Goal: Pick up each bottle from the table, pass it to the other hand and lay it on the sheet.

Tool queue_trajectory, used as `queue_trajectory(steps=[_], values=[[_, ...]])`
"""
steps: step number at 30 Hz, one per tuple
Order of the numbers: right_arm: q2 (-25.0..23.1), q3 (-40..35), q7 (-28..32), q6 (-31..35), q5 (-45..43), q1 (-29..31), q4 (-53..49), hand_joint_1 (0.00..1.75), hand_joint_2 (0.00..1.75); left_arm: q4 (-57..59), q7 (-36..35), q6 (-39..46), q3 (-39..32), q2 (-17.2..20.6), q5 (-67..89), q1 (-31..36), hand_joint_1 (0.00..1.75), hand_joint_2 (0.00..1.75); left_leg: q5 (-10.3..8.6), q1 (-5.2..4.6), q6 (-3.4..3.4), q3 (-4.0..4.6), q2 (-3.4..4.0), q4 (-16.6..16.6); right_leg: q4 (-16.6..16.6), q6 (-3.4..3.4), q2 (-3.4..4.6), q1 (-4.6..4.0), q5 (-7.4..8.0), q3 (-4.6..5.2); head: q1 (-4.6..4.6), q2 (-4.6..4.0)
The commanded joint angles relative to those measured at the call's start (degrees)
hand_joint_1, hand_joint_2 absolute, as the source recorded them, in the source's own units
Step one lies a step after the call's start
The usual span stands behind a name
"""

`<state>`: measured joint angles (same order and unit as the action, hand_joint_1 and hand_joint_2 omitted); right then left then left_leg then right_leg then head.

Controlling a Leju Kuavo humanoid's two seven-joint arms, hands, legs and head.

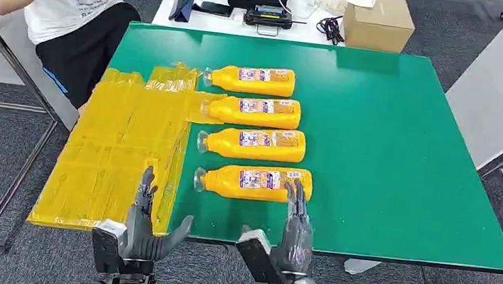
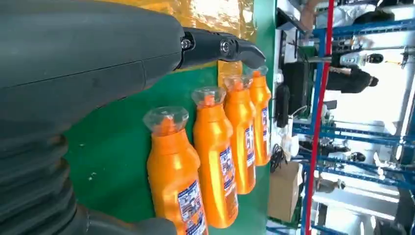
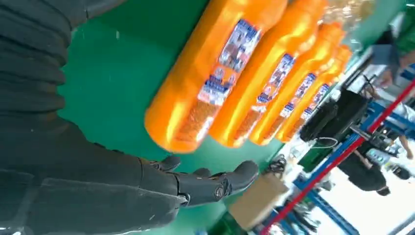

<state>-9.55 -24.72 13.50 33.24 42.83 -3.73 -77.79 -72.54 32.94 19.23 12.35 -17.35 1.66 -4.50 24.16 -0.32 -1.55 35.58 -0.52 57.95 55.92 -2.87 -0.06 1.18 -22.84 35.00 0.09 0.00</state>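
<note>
Flanking the nearest bottle (image 1: 253, 181), both released hands, left hand (image 1: 141, 226) and right hand (image 1: 293, 236), face the bottles.

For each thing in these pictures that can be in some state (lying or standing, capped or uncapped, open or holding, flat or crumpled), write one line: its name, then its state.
Nearest bottle: lying on its side, capped, not held.
Second bottle: lying, capped.
Third bottle: lying, capped, neck over the sheet's edge.
Farthest bottle: lying, capped.
Yellow sheet: spread out, wrinkled, reaching the table's edges, no bottle laid fully on it.
Left hand: open, holding nothing.
Right hand: open, fingertips clear of the nearest bottle.
Cardboard box: closed.
</note>
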Motion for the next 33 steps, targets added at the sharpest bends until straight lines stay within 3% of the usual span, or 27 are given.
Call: queue_trajectory(steps=[1, 8, 16, 19, 29, 33], values=[[4.88, 5.45, -6.82, -5.76, 8.63, 9.09, 0.16, 0.0, 1.75, 4.95, -0.85, -1.72, -0.96, 0.85, 1.27, 3.11, 0.0, 1.75, 0.02, 0.0, 0.04, -0.14, 0.07, -0.04, -0.05, 0.06, 0.04, -0.01, 0.0, -0.13, 0.0, 0.0], [6.04, 3.43, -12.02, -12.96, 10.2, 17.51, 10.53, 0.0, 1.75, 5.83, -1.62, -3.45, -1.77, 0.66, 2.78, 3.89, 0.0, 1.75, 0.03, 0.03, 0.06, -0.23, 0.14, -0.07, -0.1, 0.08, 0.1, -0.05, 0.02, -0.21, -0.02, 0.0], [6.27, 3.03, -12.81, -14.15, 10.1, 17.64, 10.93, 0.0, 1.75, 5.85, -1.72, -3.65, -1.81, 0.61, 2.96, 3.85, 0.0, 1.75, 0.13, 0.09, 0.09, -0.42, 0.09, -0.04, -0.07, 0.14, 0.04, -0.11, -0.11, -0.43, 0.0, 0.0], [6.84, 1.84, -14.49, -18.04, 8.95, 22.35, 17.35, 0.0, 1.75, 6.27, -1.89, -4.28, -1.99, 0.54, 3.43, 4.24, 0.0, 1.75, 0.08, 0.07, 0.07, -0.31, 0.13, -0.03, -0.08, 0.11, 0.09, -0.09, -0.04, -0.32, 0.0, 0.0], [5.83, -1.35, -7.35, -34.36, -3.02, 34.72, 36.05, 0.0, 1.75, 9.89, -1.71, -5.75, -1.72, 0.88, 3.56, 6.6, 0.0, 1.75, 0.02, 0.07, 0.07, -0.38, 0.21, -0.04, -0.05, 0.14, 0.16, -0.09, -0.01, -0.36, -0.02, 0.0], [6.51, -4.44, -6.08, -36.92, -5.26, 38.55, 40.16, 0.0, 1.75, 11.82, -1.11, -6.44, -1.62, 0.83, 3.28, 7.34, 0.0, 1.75, -0.07, 0.02, -0.01, -0.21, 0.14, -0.04, -0.02, 0.06, 0.1, -0.04, 0.03, -0.2, -0.02, 0.0]])
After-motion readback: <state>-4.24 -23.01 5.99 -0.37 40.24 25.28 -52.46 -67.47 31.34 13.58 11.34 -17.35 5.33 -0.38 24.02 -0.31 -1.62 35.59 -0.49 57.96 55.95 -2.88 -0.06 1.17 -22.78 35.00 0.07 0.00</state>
